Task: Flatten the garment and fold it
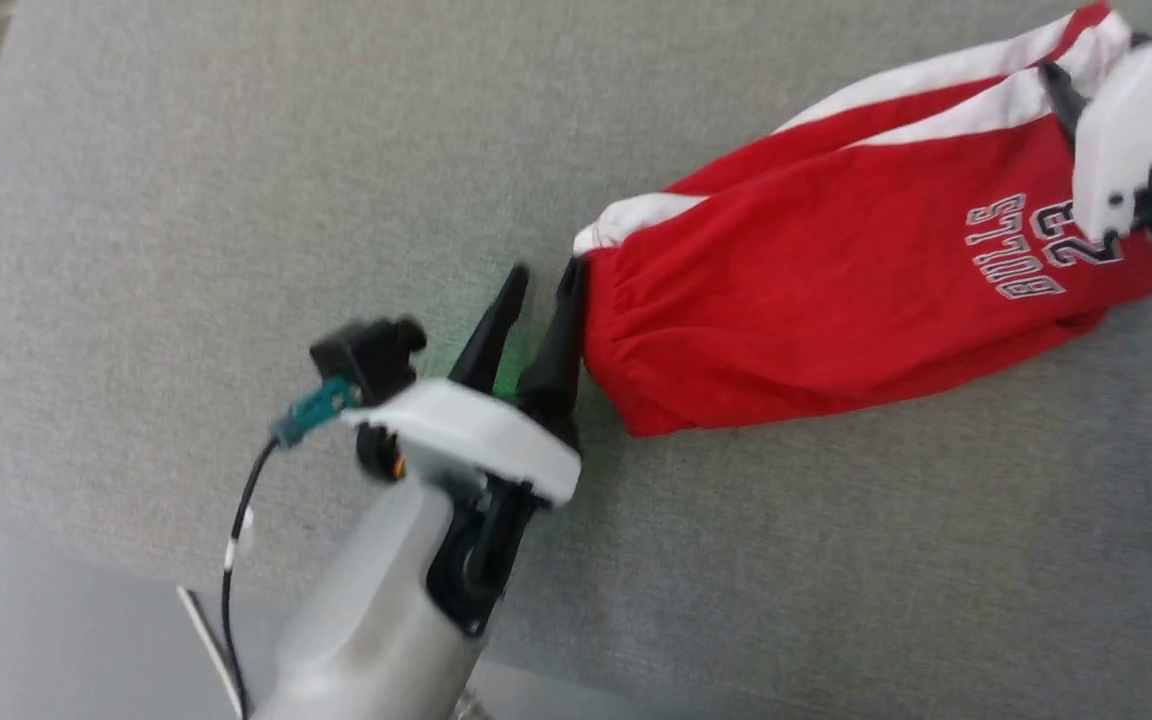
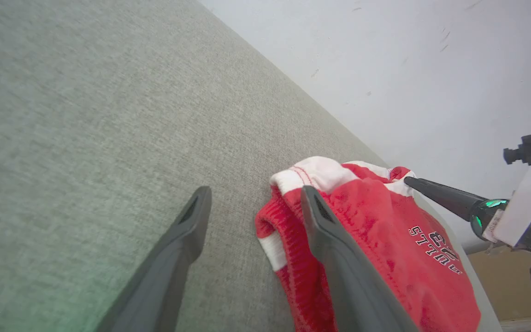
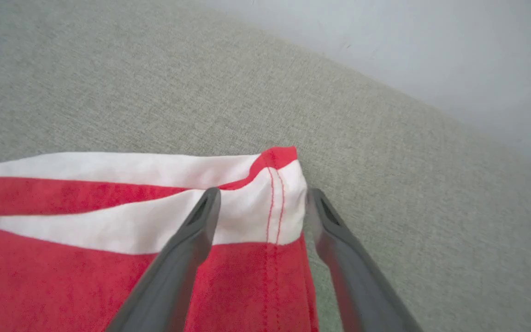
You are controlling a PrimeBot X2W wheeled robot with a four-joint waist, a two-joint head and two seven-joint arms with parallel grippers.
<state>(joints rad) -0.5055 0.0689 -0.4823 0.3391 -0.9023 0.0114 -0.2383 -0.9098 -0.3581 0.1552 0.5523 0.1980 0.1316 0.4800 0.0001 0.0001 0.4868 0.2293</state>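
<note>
The garment (image 1: 836, 270), red shorts with white stripes and white lettering, lies stretched out on the grey fabric surface (image 1: 236, 200). My left gripper (image 1: 541, 275) stands open at the gathered waistband end, its right finger against the waistband edge. In the left wrist view the left gripper (image 2: 255, 193) is spread, with the garment (image 2: 385, 240) beside and behind its right finger. My right gripper (image 1: 1086, 70) is at the hem end, partly hidden by its white housing. In the right wrist view the right gripper (image 3: 264, 193) is open, and the white hem corner of the garment (image 3: 256, 212) lies between the fingers.
The grey surface's near edge (image 1: 86, 560) runs at the lower left, with a pale floor beyond it. A black cable (image 1: 236, 520) hangs from my left wrist. A white wall (image 2: 385, 69) rises behind the surface's far edge. My right gripper's dark finger (image 2: 440, 196) reaches the garment's far end.
</note>
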